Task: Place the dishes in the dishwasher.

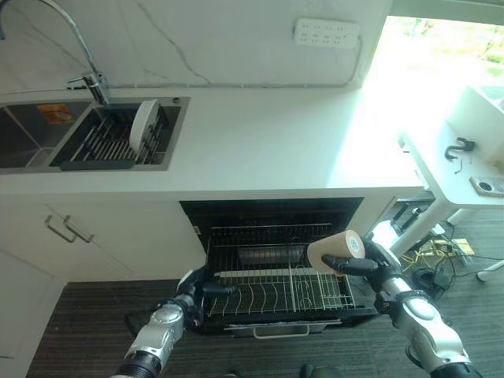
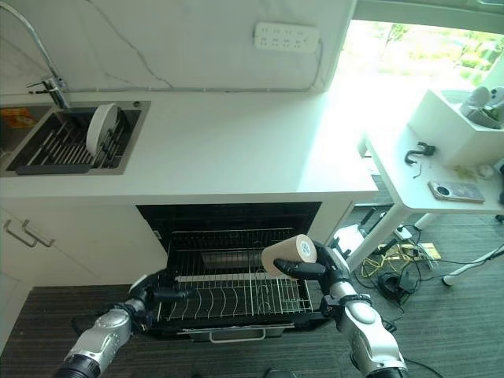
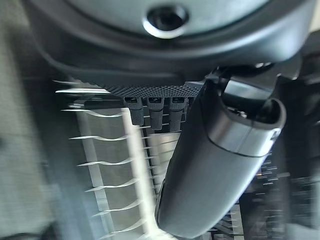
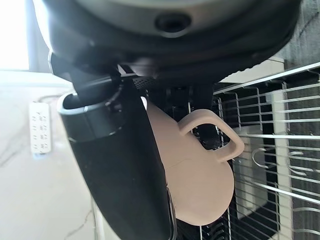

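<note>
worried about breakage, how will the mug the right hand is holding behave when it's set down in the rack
The mug looks like rigid ceramic, so probably fragile against the wire rack. It lies on its side in the right hand; being round, it may roll if released that way. Its handle could catch on the tines.

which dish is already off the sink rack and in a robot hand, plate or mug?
The beige mug: the right robot hand grips it above the pulled-out dishwasher rack. The white plate stands upright in the sink rack.
</note>
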Available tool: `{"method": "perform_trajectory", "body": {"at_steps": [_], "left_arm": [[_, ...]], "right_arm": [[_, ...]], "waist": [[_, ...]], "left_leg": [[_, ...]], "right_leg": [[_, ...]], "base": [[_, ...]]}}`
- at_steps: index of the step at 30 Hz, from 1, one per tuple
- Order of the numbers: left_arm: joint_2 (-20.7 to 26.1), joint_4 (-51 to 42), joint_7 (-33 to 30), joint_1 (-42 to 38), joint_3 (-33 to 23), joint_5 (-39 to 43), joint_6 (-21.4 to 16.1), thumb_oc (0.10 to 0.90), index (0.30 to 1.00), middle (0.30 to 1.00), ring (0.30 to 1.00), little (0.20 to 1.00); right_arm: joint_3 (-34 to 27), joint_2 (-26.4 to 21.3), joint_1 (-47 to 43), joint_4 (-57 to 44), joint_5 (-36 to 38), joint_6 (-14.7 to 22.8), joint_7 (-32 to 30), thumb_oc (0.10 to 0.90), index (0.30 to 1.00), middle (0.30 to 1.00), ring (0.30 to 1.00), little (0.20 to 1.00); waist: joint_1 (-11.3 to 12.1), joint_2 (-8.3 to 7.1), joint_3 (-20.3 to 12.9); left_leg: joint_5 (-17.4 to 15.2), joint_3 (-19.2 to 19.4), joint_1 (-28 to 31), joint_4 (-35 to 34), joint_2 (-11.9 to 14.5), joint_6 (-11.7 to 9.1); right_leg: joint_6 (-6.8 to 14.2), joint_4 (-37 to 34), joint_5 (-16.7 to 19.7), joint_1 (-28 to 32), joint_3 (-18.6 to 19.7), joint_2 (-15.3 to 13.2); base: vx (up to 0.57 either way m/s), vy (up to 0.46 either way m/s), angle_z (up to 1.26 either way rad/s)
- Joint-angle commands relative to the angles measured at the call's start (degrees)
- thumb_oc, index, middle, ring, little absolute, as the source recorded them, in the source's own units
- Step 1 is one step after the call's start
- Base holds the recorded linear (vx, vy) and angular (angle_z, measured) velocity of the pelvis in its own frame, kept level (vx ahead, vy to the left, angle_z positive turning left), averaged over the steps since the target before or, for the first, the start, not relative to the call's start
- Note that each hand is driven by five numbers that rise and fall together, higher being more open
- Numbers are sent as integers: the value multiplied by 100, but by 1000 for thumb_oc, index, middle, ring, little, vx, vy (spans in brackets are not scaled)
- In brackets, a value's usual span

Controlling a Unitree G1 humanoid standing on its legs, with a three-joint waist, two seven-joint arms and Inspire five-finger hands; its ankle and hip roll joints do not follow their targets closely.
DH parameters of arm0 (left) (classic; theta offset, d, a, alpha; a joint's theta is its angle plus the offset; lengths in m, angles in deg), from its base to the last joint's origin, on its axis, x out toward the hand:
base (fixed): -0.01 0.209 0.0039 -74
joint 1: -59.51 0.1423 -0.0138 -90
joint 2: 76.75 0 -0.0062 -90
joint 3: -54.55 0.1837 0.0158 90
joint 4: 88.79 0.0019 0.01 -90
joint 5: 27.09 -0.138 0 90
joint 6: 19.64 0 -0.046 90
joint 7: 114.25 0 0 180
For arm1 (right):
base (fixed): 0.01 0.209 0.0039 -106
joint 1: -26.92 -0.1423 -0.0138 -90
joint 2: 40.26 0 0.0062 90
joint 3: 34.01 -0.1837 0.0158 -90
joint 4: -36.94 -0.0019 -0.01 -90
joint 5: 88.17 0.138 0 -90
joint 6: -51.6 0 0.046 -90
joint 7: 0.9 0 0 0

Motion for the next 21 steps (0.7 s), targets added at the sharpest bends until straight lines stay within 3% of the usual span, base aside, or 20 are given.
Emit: {"method": "perform_trajectory", "body": {"at_steps": [1,8,14,17,18,21], "left_arm": [[-42,-30,-83,-433,-20,-477,-297,800,900,900,900,900],[-267,622,13,-547,73,-769,-256,800,900,900,900,900],[-170,741,1428,-596,472,-1641,347,800,900,900,900,900],[114,561,2312,-675,739,-2052,729,800,900,900,900,900],[370,289,2840,-735,996,-2104,1014,800,900,900,900,900],[538,30,3173,-799,1167,-2009,1254,800,900,900,900,900]], "right_arm": [[-286,-384,-665,-453,-201,474,0,400,300,300,300,300],[-238,-497,-922,-201,-470,397,8,400,300,300,300,300],[-219,-740,-1387,69,-719,125,139,400,300,300,300,300],[-73,-861,-1683,276,-848,-70,215,400,300,300,300,300],[88,-956,-1904,573,-910,-161,257,400,300,300,300,300],[258,-1053,-2155,894,-928,-217,294,400,300,300,300,300]], "waist": [[-9,117,-158],[-19,113,-95],[-19,144,-44],[-13,198,-32],[9,249,-15],[46,302,5]], "left_leg": [[-319,370,22,256,373,-107],[-290,399,34,256,372,-118],[-258,384,28,256,370,-129],[-253,371,25,256,351,-126],[-240,355,28,256,334,-131],[-229,335,34,256,322,-139]], "right_leg": [[220,207,-338,-120,-55,-102],[213,207,-309,-124,-40,-95],[231,207,-280,-141,-27,-108],[245,207,-272,-154,-28,-124],[255,207,-267,-145,-51,-147],[254,207,-273,-123,-87,-173]], "base": [[52,-11,-6],[37,-10,-2],[16,-5,0],[0,0,0],[0,0,0],[0,0,0]]}}
